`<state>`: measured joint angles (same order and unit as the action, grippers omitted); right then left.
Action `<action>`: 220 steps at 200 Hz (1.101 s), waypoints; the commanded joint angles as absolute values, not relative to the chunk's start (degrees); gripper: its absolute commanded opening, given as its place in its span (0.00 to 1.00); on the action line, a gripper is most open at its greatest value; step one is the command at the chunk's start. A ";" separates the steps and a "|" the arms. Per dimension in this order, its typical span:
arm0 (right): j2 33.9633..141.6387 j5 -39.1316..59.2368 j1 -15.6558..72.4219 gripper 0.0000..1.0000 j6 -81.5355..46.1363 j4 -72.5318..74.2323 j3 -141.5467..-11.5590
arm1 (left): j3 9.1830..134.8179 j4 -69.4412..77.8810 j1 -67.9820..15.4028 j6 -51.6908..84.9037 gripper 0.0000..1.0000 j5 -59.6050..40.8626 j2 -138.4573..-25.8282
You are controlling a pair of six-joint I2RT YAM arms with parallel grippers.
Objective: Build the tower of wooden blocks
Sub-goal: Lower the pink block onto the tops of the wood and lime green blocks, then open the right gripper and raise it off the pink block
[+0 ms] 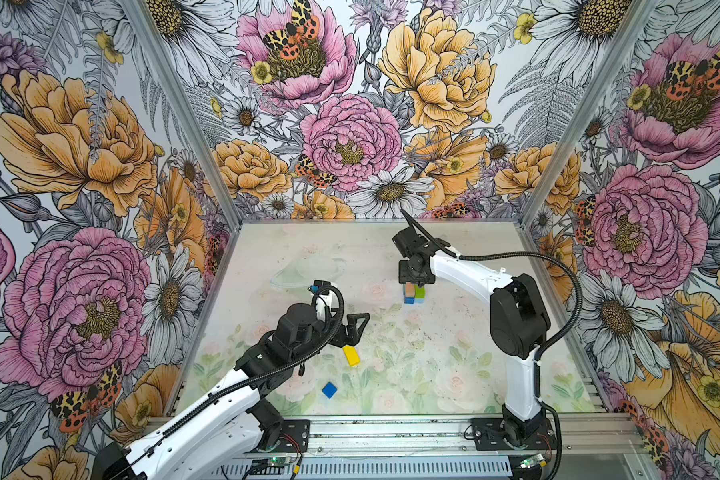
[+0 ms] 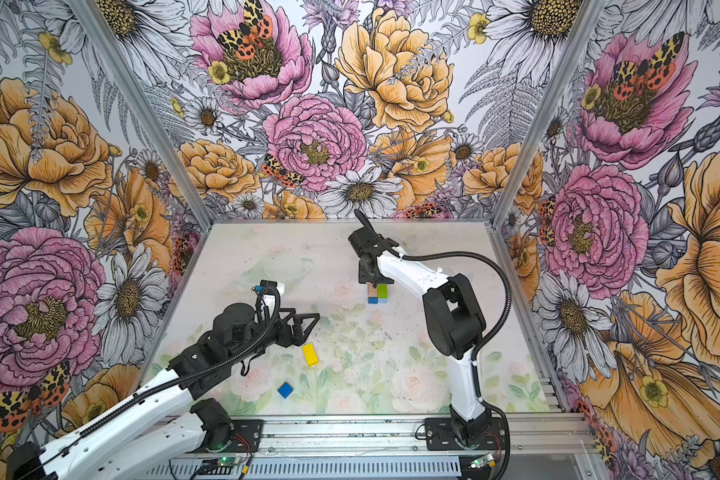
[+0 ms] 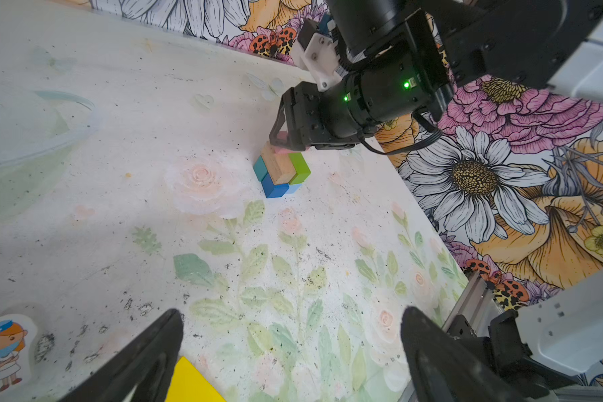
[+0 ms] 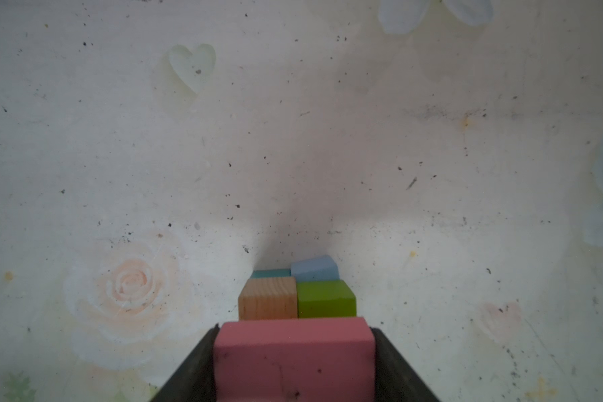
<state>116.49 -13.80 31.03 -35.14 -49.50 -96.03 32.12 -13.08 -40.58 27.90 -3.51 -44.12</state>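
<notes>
Your right gripper [image 4: 295, 343] is clamped on the pink brick [image 4: 293, 365], with 1 finger on each end. It holds the brick directly over the tower [image 1: 415, 293], which stands at about 2 o'clock from the middle of the table [image 1: 433, 374] in both top views. You cannot tell whether the pink brick touches the blocks beneath. The stack shows 2 layers: a tan brick [image 3: 277, 167] and a green brick [image 3: 300, 167] side by side, resting on a teal cube [image 3: 259, 167], a dark blue cube [image 3: 274, 188] and a light blue cube [image 3: 295, 188]. Your left gripper [image 1: 355, 331] hangs with its jaws spread wide, holding nothing. The yellow brick [image 1: 351, 355] lies flat just at its 6 o'clock. A loose blue cube [image 1: 329, 390] sits at 7 o'clock of the yellow brick, apart from it.
</notes>
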 commanded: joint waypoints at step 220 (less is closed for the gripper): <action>120.15 -12.44 29.75 0.65 -34.08 -49.13 -99.06 | 31.46 -12.93 -39.31 26.63 0.99 -4.88 -44.60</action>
